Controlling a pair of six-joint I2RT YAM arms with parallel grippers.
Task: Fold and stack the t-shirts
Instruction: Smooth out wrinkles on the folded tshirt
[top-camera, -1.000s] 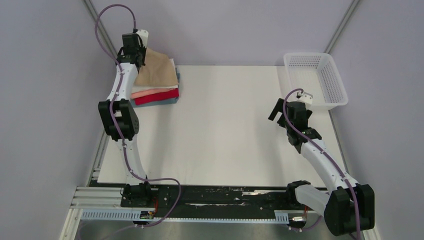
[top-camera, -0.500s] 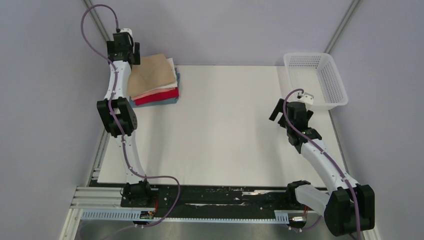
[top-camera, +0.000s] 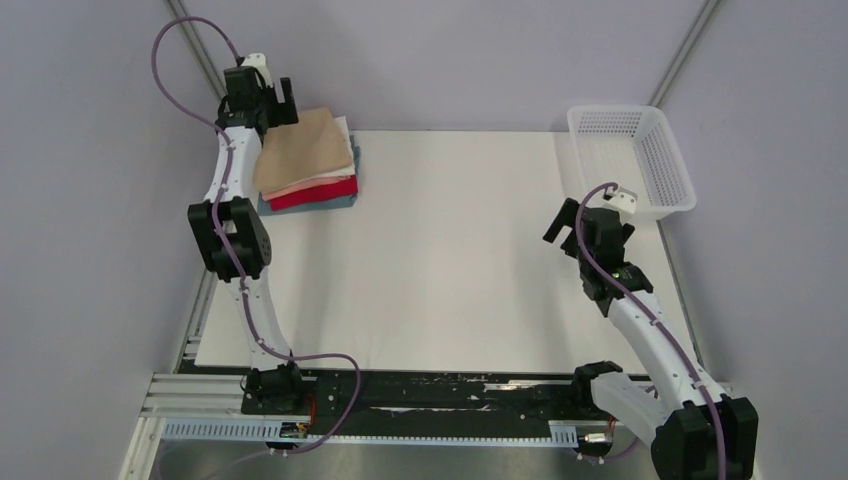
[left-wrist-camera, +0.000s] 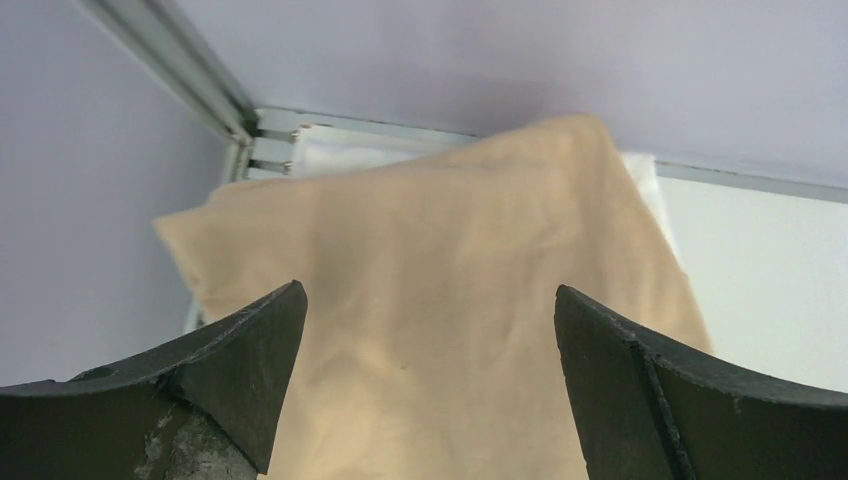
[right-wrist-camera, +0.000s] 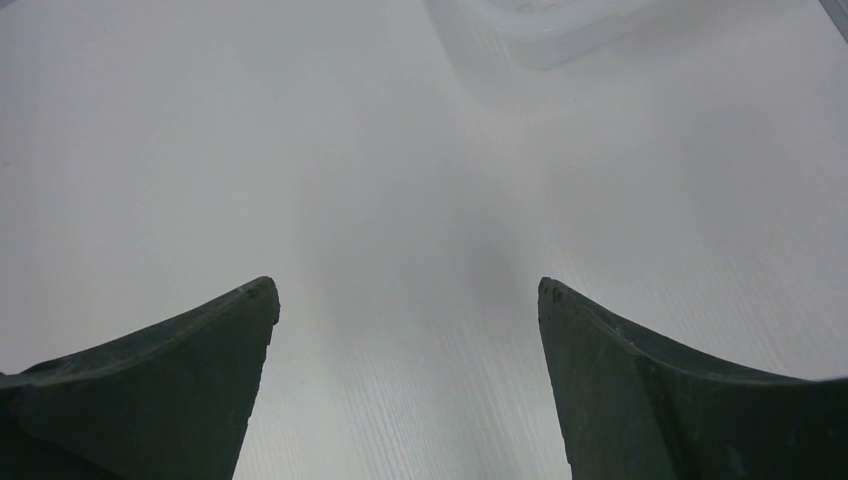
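A folded tan t-shirt (top-camera: 305, 150) lies on top of a stack at the table's far left corner. Below it show pink-white, red (top-camera: 318, 192) and blue-grey (top-camera: 312, 204) folded shirts. My left gripper (top-camera: 283, 103) hovers at the stack's far left edge and is open, with nothing between its fingers. In the left wrist view the tan t-shirt (left-wrist-camera: 440, 260) fills the space below and beyond the left gripper (left-wrist-camera: 430, 290), whose jaws are spread wide. My right gripper (top-camera: 560, 220) is open over bare table at the right. The right wrist view shows the right gripper (right-wrist-camera: 408, 285) above white tabletop only.
A white mesh basket (top-camera: 612, 110) stands at the far right corner, its blurred edge (right-wrist-camera: 560, 30) just ahead of the right gripper. The white table top (top-camera: 450, 250) stretches between the arms. Walls close in behind the stack and at its left.
The left gripper opened and let go of the tan t-shirt, which settled flat on the stack. It stayed at the stack's far left edge. The right arm drew back slightly.
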